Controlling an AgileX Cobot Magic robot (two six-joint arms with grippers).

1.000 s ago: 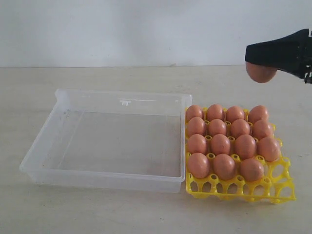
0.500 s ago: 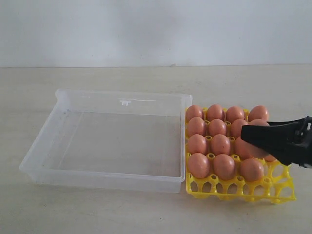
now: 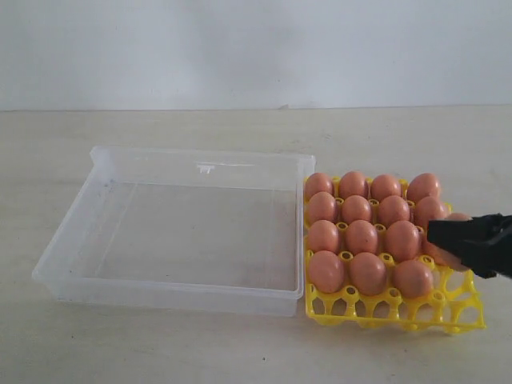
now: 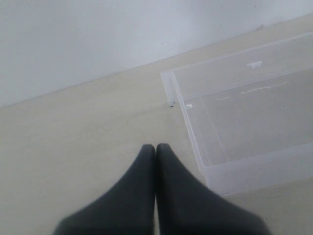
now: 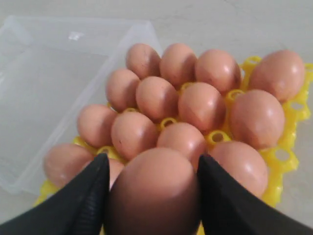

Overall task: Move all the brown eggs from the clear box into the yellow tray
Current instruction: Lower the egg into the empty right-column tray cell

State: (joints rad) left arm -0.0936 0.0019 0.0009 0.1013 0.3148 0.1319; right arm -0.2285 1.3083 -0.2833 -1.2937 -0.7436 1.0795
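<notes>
My right gripper (image 3: 472,244) (image 5: 153,159) is shut on one brown egg (image 5: 154,196), held low over the right side of the yellow tray (image 3: 400,308) (image 5: 288,112). A bit of that egg (image 3: 458,217) peeks above the black fingers. Several brown eggs (image 3: 362,237) (image 5: 156,98) fill the tray's cups; the front right cup (image 3: 452,282) is open. The clear box (image 3: 200,158) (image 5: 49,73) to the tray's left holds no eggs. My left gripper (image 4: 155,147) is shut on nothing, above the table beside a corner of the clear box (image 4: 244,112); the exterior view does not show it.
The beige tabletop (image 3: 240,344) runs back to a white wall (image 3: 240,48). The box and tray stand edge to edge, with bare table on the other sides of both.
The right gripper has come down with its egg from high above the tray to just over the tray's right side, then shifted right. Box and tray have not moved.
</notes>
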